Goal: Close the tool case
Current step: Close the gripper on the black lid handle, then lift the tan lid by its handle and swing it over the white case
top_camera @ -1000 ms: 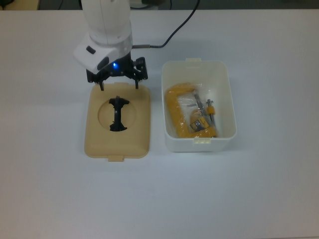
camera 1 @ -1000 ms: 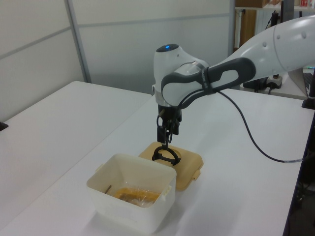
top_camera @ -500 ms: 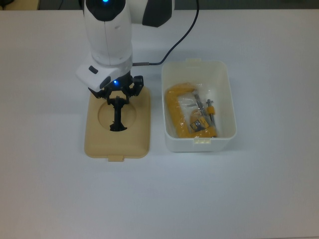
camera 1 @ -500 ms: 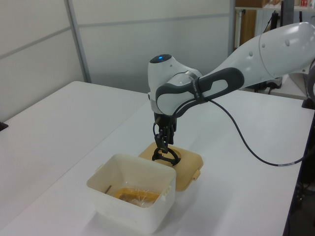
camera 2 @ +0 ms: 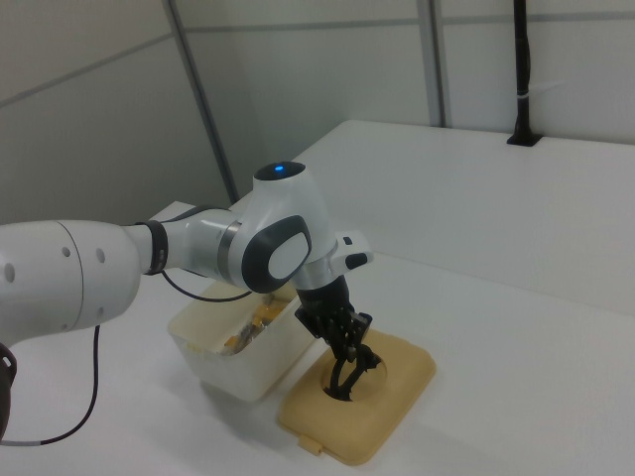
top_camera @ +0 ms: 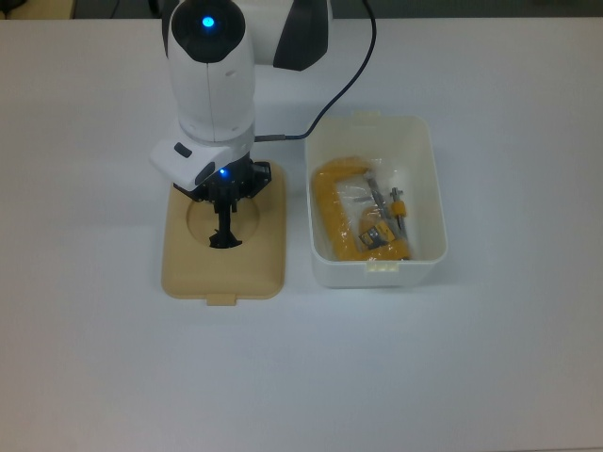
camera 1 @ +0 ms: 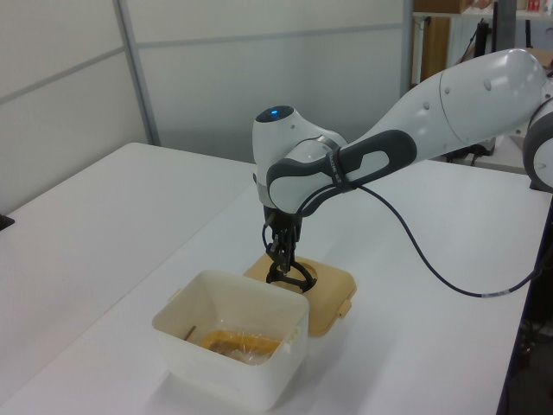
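Note:
The tool case is in two parts on the white table. Its white box (top_camera: 429, 169) stands open on the top view's right, with a yellow tool in a clear bag (top_camera: 344, 212) inside. The beige lid (top_camera: 254, 264) lies flat beside it on the top view's left, its black handle (top_camera: 224, 237) standing up from the round recess. My gripper (top_camera: 224, 200) points down over the recess, fingers drawn together on the handle's upper end. In the right view the gripper (camera 2: 350, 355) meets the handle (camera 2: 345, 385) above the lid (camera 2: 402, 382), beside the box (camera 2: 233, 367).
A black cable (top_camera: 344, 56) runs from the arm across the table behind the box. In the left view the box (camera 1: 233, 372) sits nearest the camera, with the lid (camera 1: 335, 298) behind it. White table surface surrounds both parts.
My gripper has moved from the lid's far edge to over the recess, come down, and its fingers have narrowed from wide apart to closed on the handle. Lid and box have not moved.

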`<action>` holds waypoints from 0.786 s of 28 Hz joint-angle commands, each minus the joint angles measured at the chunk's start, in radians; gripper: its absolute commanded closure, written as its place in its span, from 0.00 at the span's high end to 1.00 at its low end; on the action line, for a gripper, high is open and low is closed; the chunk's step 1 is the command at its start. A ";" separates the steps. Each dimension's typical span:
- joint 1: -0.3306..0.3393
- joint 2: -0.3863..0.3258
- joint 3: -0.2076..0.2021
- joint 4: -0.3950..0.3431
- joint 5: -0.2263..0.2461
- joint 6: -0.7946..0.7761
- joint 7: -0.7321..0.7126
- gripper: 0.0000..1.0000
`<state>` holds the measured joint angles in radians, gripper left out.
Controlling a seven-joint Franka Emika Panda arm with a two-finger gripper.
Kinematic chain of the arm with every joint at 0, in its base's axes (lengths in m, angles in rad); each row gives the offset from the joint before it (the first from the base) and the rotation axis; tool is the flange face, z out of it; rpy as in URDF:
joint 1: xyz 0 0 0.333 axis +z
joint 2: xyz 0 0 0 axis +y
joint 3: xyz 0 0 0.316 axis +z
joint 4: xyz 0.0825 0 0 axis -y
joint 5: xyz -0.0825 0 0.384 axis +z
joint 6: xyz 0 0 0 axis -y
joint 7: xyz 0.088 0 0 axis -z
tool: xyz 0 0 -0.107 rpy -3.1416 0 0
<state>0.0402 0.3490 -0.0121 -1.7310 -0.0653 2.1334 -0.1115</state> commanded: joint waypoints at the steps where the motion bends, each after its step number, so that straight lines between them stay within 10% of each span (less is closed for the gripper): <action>1: 0.013 0.002 -0.014 0.005 -0.013 0.013 -0.016 0.00; 12: 0.003 -0.030 -0.015 0.016 -0.011 -0.029 -0.024 0.00; 22: -0.046 -0.064 -0.019 0.179 0.005 -0.294 -0.080 0.00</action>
<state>0.0045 0.3113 -0.0218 -1.6072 -0.0661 1.9383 -0.1474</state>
